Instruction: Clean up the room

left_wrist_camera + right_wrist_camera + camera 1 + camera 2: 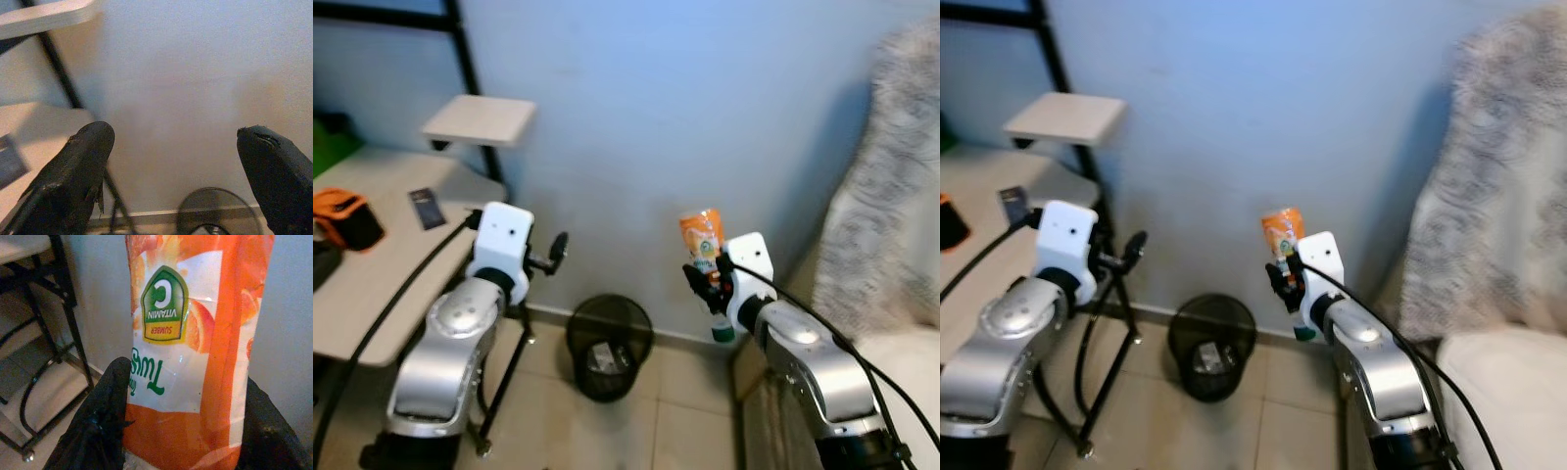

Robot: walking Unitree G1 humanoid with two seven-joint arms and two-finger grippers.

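My right gripper is shut on an orange and white drink bottle with a green cap hanging below it. I hold the bottle upside down in the air, to the right of and above a black mesh waste bin on the tiled floor by the wall. In the right wrist view the bottle sits between both black fingers. My left gripper is raised beside the desk, open and holding nothing, with its fingers pointing at the wall.
A light desk with black legs stands at the left, bearing an orange pouch and a dark card. A small shelf juts out above it. A grey furry throw covers a seat at the right.
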